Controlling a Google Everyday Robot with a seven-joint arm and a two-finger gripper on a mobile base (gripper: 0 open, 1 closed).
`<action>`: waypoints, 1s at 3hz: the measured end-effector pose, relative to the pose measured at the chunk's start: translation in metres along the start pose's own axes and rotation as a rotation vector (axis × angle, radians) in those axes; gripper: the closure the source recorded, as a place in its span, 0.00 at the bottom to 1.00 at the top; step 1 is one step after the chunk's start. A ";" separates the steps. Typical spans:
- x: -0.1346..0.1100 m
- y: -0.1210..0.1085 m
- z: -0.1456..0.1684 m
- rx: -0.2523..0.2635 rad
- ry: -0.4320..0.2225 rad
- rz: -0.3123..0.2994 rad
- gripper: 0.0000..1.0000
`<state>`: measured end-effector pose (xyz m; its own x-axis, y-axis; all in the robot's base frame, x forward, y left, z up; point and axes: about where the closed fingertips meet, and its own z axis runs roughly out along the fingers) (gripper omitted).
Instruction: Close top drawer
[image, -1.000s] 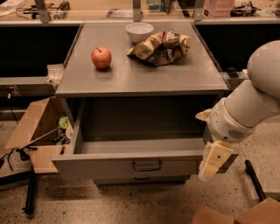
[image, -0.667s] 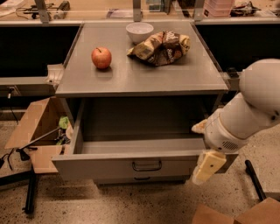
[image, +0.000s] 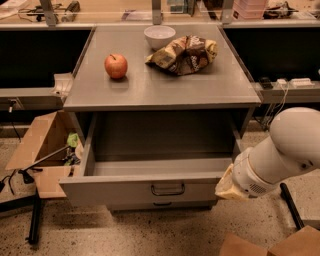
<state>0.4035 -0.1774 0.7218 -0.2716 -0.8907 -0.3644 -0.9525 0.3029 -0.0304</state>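
Note:
The top drawer (image: 120, 192) is a wide grey metal drawer under the grey cabinet top (image: 165, 92). It stands pulled far out, and its deep box shows nothing inside. A small dark bail handle (image: 167, 189) sits at the centre of its front. My gripper (image: 227, 187), cream-coloured at the end of a thick white arm (image: 280, 152), is at the right end of the drawer front, touching or almost touching its corner. A lower drawer front (image: 161, 204) shows just beneath, closed.
On the cabinet top lie a red apple (image: 116, 66), a white bowl (image: 159, 36) and a crumpled snack bag (image: 184, 53). An open cardboard box (image: 42, 150) stands at the left of the drawer. More cardboard (image: 270, 245) lies at the bottom right. A dark stand leg (image: 35, 220) lies on the floor at the left.
My arm has moved down. The gripper is still at the drawer's front right corner, but lower. The drawer has not visibly moved.

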 end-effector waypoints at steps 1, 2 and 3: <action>0.021 -0.009 0.030 -0.035 0.003 0.105 0.98; 0.028 -0.018 0.046 -0.056 -0.012 0.170 1.00; 0.026 -0.032 0.056 -0.042 -0.034 0.269 1.00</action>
<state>0.4347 -0.1911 0.6611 -0.5119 -0.7678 -0.3852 -0.8516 0.5126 0.1100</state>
